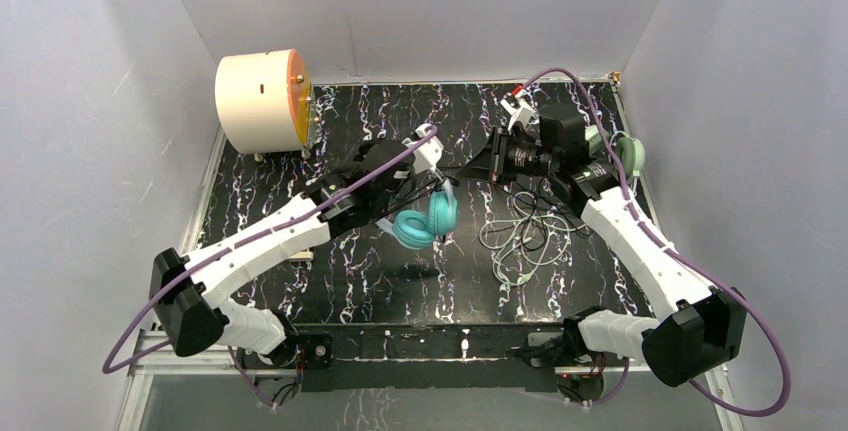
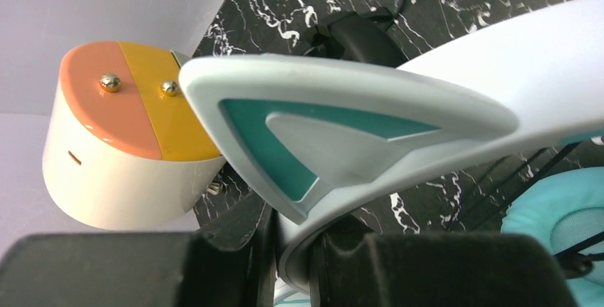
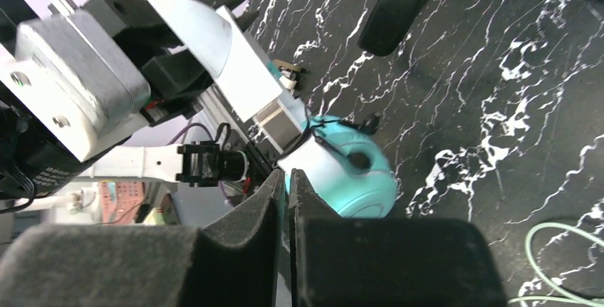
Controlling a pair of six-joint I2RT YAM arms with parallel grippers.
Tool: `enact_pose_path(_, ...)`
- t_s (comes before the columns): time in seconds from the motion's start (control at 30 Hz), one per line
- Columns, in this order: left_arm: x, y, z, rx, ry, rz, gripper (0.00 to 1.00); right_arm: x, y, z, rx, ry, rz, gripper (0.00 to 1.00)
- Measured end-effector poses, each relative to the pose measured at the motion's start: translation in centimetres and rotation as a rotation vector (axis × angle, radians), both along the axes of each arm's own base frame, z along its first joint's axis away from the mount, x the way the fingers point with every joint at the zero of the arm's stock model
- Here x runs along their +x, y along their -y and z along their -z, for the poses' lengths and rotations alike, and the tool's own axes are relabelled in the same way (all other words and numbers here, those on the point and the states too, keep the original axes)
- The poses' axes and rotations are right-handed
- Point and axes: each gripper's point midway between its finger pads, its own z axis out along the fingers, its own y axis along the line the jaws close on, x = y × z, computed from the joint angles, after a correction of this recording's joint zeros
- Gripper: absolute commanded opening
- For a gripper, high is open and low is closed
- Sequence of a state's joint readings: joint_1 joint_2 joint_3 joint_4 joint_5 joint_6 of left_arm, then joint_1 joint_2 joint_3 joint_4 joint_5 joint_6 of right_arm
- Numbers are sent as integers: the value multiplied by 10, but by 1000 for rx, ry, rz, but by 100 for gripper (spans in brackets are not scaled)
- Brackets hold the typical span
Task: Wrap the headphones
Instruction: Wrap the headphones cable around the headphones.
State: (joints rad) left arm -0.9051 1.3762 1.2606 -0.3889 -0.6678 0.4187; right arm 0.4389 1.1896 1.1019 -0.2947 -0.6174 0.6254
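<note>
My left gripper is shut on the white cat-ear band of the teal headphones, holding them above the table; a teal ear cushion hangs at the right. My right gripper sits just behind and to the right of a teal ear cup. Its jaws stand a narrow slit apart, with nothing seen between them. A thin black cord runs around that cup. The black headphones lie on the table behind. At the far right, partly behind my right arm, lie the sage-green headphones.
A round cream container with an orange lid stands at the back left. The light green cable lies in loose loops right of centre. White walls enclose the black marbled table on three sides.
</note>
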Motion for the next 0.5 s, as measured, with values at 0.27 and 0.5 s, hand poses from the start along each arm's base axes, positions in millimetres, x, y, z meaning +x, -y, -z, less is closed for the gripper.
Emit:
enact_pose_path(0.27,-20,-11,-17,-44,36,99,0,2,4,11,-76,86,-49,25)
enact_pose_path(0.5,-26,-14,-49,-118,44,79,0,-1,9,12,-106,139,-72,38)
